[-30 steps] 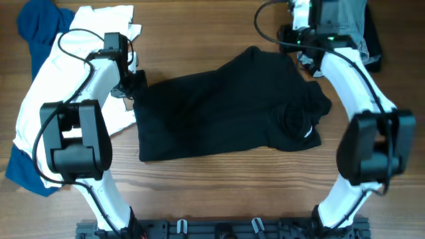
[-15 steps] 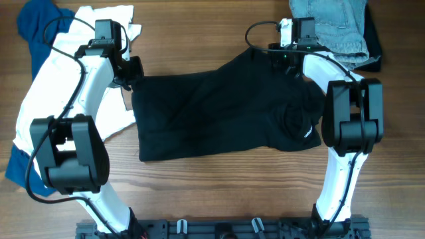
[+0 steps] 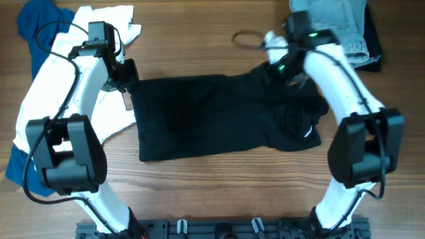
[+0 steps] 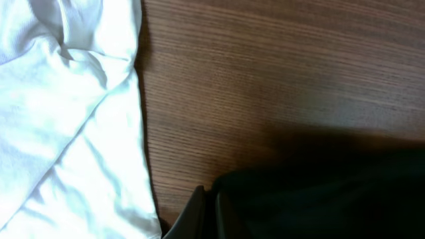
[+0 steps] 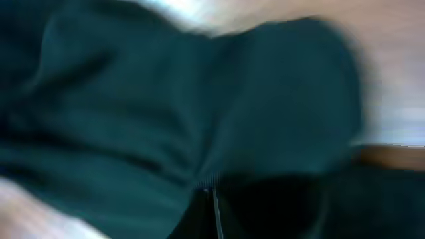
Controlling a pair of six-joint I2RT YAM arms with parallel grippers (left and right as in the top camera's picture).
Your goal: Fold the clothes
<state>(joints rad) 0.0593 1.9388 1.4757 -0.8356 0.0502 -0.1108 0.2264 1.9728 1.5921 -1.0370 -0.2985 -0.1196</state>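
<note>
The right gripper (image 3: 279, 69) has swung nearer onto the shirt (image 3: 212, 123), flattening its far peak; blur hides its jaws. The left gripper (image 3: 127, 75) pinches the far-left corner. The shirt lies centre, long axis left-right, near of the 2 grippers.

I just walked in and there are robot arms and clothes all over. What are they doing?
Two robot arms are working on folding a black shirt that lies spread on the wooden table. The left fingers pinch its upper left corner. The right fingers seem to grip its upper right edge, though that wrist view is blurry. The shirt lies mostly flat, bunched at its right end. A white cloth and a blue cloth lie at the left, and jeans at the top right.
</note>
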